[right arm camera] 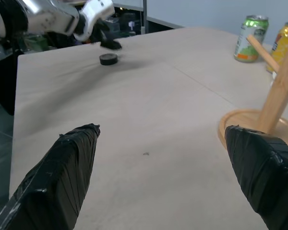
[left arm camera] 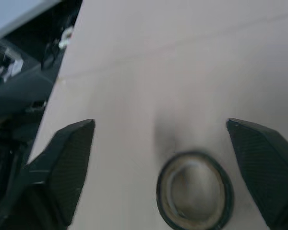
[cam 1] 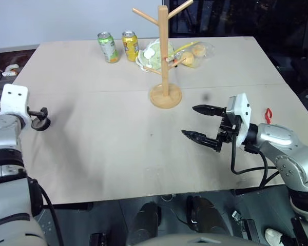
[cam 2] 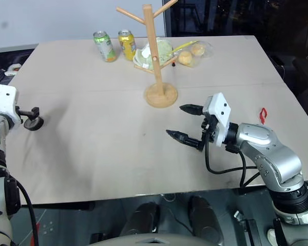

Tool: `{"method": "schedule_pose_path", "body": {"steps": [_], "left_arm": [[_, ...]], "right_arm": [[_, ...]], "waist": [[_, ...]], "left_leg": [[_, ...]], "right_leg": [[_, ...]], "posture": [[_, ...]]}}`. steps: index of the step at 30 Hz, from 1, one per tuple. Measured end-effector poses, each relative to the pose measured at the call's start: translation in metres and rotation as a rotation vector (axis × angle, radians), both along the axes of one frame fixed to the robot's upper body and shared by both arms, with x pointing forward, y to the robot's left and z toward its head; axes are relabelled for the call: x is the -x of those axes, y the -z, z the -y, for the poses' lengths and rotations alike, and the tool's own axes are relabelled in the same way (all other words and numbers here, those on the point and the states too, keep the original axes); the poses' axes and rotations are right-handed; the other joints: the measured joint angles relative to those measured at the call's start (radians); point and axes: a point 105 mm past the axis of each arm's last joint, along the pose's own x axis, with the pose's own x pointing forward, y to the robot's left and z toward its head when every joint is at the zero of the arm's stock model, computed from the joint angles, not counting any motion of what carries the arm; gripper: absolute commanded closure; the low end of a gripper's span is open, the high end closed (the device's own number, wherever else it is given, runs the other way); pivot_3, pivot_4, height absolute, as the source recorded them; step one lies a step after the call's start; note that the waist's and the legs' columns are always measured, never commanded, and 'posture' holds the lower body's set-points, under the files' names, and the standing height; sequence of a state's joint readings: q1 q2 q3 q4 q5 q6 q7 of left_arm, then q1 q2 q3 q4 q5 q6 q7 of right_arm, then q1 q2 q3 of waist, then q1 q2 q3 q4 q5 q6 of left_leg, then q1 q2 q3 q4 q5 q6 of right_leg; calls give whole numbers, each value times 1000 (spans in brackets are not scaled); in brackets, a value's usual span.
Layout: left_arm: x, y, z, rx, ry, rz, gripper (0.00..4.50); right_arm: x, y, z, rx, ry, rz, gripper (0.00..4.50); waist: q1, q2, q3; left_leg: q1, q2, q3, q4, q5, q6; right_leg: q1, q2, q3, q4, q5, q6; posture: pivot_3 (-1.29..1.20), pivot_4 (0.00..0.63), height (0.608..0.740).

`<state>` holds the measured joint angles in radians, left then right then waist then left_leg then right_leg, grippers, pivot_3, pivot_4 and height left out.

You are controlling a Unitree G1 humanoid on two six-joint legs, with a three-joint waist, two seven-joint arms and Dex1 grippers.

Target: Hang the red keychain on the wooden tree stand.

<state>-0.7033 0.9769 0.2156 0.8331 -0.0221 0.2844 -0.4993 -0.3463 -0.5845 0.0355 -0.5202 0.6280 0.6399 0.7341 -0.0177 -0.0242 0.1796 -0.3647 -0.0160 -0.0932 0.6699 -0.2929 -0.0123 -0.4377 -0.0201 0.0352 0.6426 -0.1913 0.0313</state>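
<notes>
A humanoid robot stands at a pale bench [cam 1: 118, 154] with both arms raised over it. Its right pincer [cam 1: 201, 123] hovers above the bench surface on the robot's right, pointing across toward the left, its two black fingers [right arm camera: 72, 163] spread wide and grasping nothing. The wooden tree stand [cam 1: 165, 56] rises near the middle of the bench, upright on its round disc base, its angled pegs bare; it stands a little beyond the right pincer and apart from it.

The red keychain [cam 1: 268, 115] lies flat on the bench near the right edge, just behind the right arm's wrist housing, well apart from the stand and touched by neither arm.

At the bench's left edge the left pincer [cam 1: 39, 115] is released, its fingers [left arm camera: 67, 163] parted above a black tape roll [cam 1: 41, 123] that rests flat on the bench. The wrist camera shows clear space between the roll and each fingertip.

Along the far side of the bench stand two drink cans, a green can [cam 1: 108, 47] and a yellow can [cam 1: 130, 45], side by side and upright. To their right, behind the stand's pole, lies a clear plastic bag of produce [cam 1: 187, 51] holding greenish and yellow items that cannot be made out precisely.
</notes>
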Motion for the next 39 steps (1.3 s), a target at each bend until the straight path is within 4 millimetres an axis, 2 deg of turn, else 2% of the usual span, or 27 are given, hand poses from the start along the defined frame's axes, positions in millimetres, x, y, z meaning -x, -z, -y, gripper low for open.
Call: {"method": "schedule_pose_path", "body": {"steps": [4, 6, 7, 8, 12, 14, 17, 21, 24, 26, 30, 33, 39], "left_arm": [[-16, -30, 79, 26, 408, -6, 55], [-17, -33, 112, 48, 552, -18, 55], [-15, -29, 145, 55, 695, -48, 55], [-14, -27, 153, 58, 731, -56, 55], [2, -8, 244, 110, 1119, -139, 55], [13, -7, 272, 136, 1257, -150, 55], [26, -16, 306, 146, 1431, -134, 55], [29, -25, 333, 183, 1539, -82, 55], [31, -20, 343, 179, 1587, -90, 55], [33, -15, 352, 180, 1627, -92, 55], [31, -10, 356, 177, 1646, -97, 55], [30, -8, 357, 183, 1652, -94, 55], [30, -14, 362, 171, 1680, -82, 55]], "right_arm": [[-7, -3, 15, -13, 102, -1, 0], [-11, -1, 27, -4, 175, -11, 0], [-14, 2, 41, 1, 263, -19, 0], [-16, 3, 44, 5, 284, -19, 0], [-19, 17, 94, 41, 589, -69, 0], [-17, 27, 119, 65, 723, -105, 0], [-9, 43, 156, 145, 910, -148, 0], [-8, 50, 179, 170, 1016, -163, 0], [-13, 58, 192, 172, 1063, -186, 0], [-23, 59, 200, 136, 1084, -198, 0], [-38, 56, 202, 86, 1077, -193, 0], [-51, 65, 205, 58, 1079, -236, 0], [-65, 84, 215, -10, 1098, -320, 0]], "waist": [[4, 0, 0], [1, 0, 0], [2, 0, 0], [1, 0, 0], [4, 0, 0], [-1, 0, 0], [-4, 0, 0], [-14, 0, 0], [-26, 1, 0], [-28, 1, 0], [-26, 1, 0], [-23, 1, 0], [-21, 1, 0]], "left_leg": [[0, -2, 1, 1, 0, 0], [0, -2, 2, 0, 0, 0], [0, -2, 2, 0, 0, 0], [0, -2, 2, 0, 0, 0], [-1, -2, 3, 1, 0, 0], [-1, -1, 4, 0, 0, 0], [1, 0, 6, 0, 0, 0], [4, 0, 7, 1, 0, 0], [5, 1, 8, 1, 0, 0], [5, 1, 10, 1, 0, 1], [5, 1, 9, 1, 0, 1], [6, 1, 8, 1, 0, 1], [5, 0, 8, 1, 0, 1]], "right_leg": [[0, -2, 1, 0, 0, 0], [0, -2, 2, 0, 0, 0], [0, -2, 2, 0, 0, 0], [0, -2, 3, 0, 0, 0], [-1, -1, 5, 0, 0, 0], [-1, 0, 6, 0, 0, 0], [-1, 2, 8, 1, 0, 0], [4, 3, 9, 2, -2, 4], [6, 4, 10, 2, -2, 4], [6, 4, 12, 2, -1, 4], [5, 5, 11, 2, -1, 4], [4, 4, 11, 2, 0, 3], [4, 3, 11, 0, 1, 1]], "posture": [[0, 150, 740], [0, 150, 740], [0, 150, 740], [0, 150, 740], [0, 150, 740], [0, 150, 740], [0, 150, 740], [0, 150, 740], [0, 150, 740], [0, 150, 740], [0, 150, 740], [0, 150, 740], [0, 150, 740]]}}
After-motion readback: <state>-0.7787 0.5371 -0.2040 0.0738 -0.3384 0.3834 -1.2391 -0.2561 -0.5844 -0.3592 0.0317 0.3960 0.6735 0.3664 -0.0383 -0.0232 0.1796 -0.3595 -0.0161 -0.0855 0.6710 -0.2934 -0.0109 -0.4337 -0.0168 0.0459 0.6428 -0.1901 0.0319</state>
